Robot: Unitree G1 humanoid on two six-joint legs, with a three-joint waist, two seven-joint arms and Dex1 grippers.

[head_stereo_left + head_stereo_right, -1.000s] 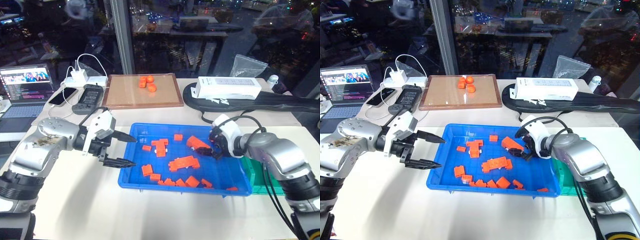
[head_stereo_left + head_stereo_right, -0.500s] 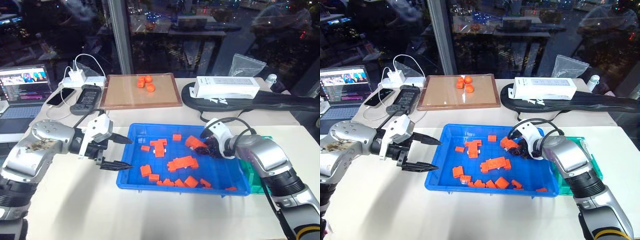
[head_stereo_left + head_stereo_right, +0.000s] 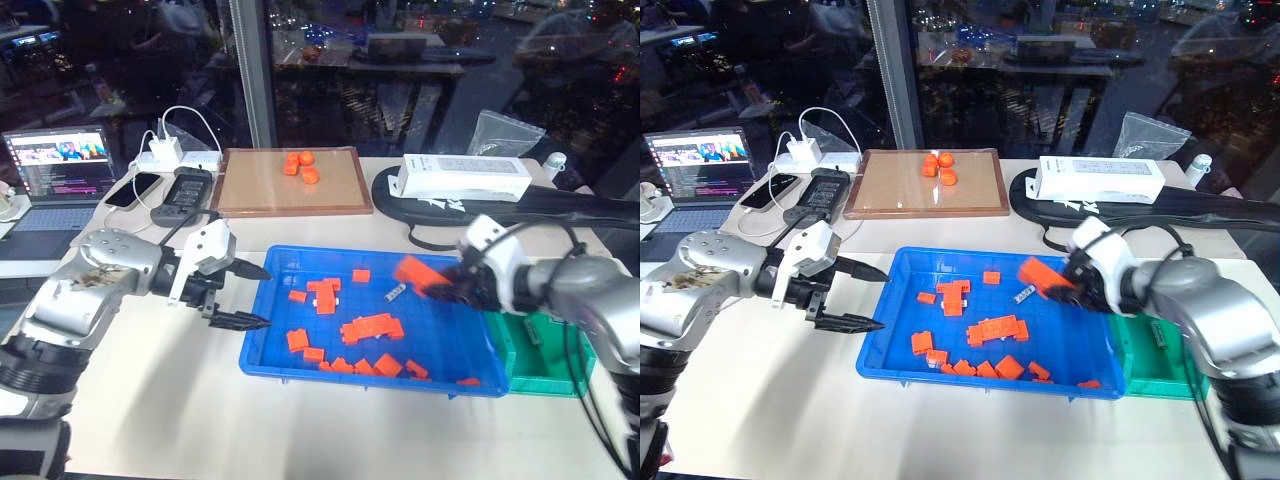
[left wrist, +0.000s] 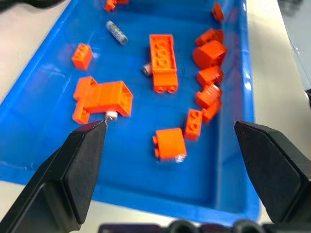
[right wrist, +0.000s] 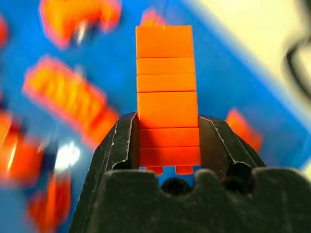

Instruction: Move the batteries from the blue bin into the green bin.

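The blue bin (image 3: 440,330) lies mid-table with many orange bricks in it. One battery (image 3: 395,293) lies bare near the bin's middle, also seen as the battery (image 4: 116,32) in the left wrist view. My right gripper (image 3: 448,285) hangs above the bin's right part, shut on an orange brick stack (image 5: 167,92). The green bin (image 3: 548,362) stands against the blue bin's right end, with a small dark piece inside. At the blue bin's left rim my left gripper (image 3: 262,297) is open, its fingers (image 4: 77,165) pointing into the bin and holding nothing.
A wooden-framed board (image 3: 255,190) with orange pieces lies behind the blue bin. A white box (image 3: 465,177) on a black bag is at the back right. A laptop (image 3: 60,175), phones, a remote and a charger crowd the back left.
My right gripper has shut on the orange brick stack and lifted it back and right, toward the green bin, leaving a battery bare. The left gripper has barely moved.
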